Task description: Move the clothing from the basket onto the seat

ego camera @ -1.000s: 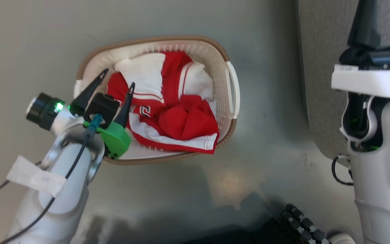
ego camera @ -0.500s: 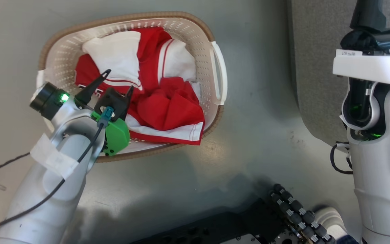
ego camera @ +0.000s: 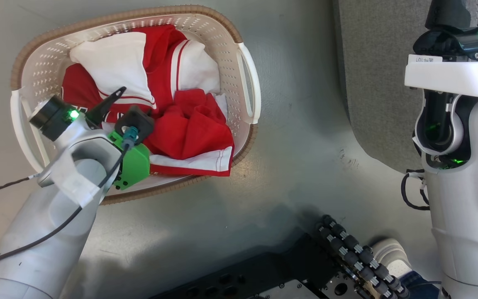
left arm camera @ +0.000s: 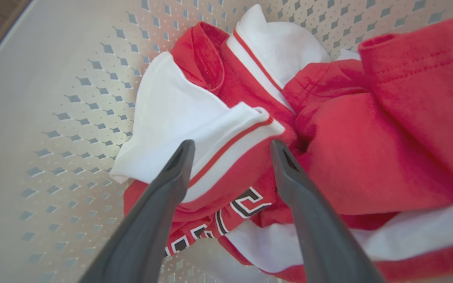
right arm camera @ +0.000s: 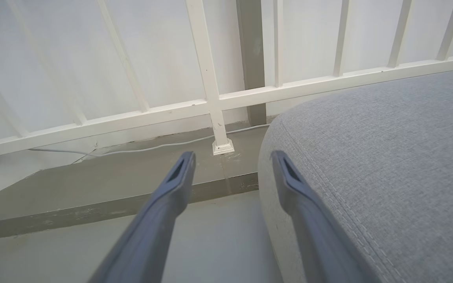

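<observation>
Task's barely starting: both pcs of clothing (ego camera: 181,133) are lying bunched in the basket (ego camera: 248,79) on the floor, left of the seat (ego camera: 371,83). Left gripper (left arm camera: 231,144) is hovering over the lettered garment, fingers apart, gripping nothing. Right gripper (right arm camera: 232,155) is idling spread by the seat's edge.

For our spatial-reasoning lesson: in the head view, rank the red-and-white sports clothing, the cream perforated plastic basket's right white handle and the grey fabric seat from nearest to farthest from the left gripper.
1. The clothing, right beneath the left gripper.
2. The basket's right white handle, further right.
3. The seat, far right.
</observation>
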You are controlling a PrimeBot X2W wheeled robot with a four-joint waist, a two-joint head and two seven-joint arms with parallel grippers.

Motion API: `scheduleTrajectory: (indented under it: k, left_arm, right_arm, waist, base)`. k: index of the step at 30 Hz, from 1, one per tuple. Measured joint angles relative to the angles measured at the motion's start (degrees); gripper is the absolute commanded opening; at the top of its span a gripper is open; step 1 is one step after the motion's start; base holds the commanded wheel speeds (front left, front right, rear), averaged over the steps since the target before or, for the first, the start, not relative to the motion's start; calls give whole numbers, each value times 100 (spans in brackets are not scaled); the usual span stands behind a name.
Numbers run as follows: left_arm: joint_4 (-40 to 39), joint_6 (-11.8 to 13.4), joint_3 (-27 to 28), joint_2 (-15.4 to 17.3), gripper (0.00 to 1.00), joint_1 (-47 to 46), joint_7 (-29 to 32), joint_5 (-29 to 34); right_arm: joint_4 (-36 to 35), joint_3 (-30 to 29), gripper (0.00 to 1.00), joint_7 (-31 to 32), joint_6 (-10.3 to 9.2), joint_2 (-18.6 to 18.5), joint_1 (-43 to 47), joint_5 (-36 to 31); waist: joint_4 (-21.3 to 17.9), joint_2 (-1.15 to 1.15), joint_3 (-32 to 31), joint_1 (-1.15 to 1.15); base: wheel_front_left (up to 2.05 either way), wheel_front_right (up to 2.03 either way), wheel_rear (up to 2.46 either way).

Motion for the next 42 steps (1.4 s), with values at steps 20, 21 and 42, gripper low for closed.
scheduleTrajectory:
  k: [20, 21, 42]
  left_arm:
    - [539, -20, -1188, 174, 100, -651, -16, 495]
    - [558, -20, -1246, 176, 100, -680, -42, 509]
    - [1124, -26, -1523, 91, 0, -1015, -103, 233]
  right_arm:
    - [38, 162, 100, 0, -12, 2, 0, 136]
    - [38, 163, 100, 0, -12, 2, 0, 141]
    - [48, 196, 100, 0, -53, 3, 0, 155]
  waist:
    - [-187, 0, 60, 0]
    - [-191, 0, 62, 0]
    - [-251, 0, 93, 0]
  base:
    - [0, 0, 0]
    - [0, 0, 0]
    - [0, 0, 0]
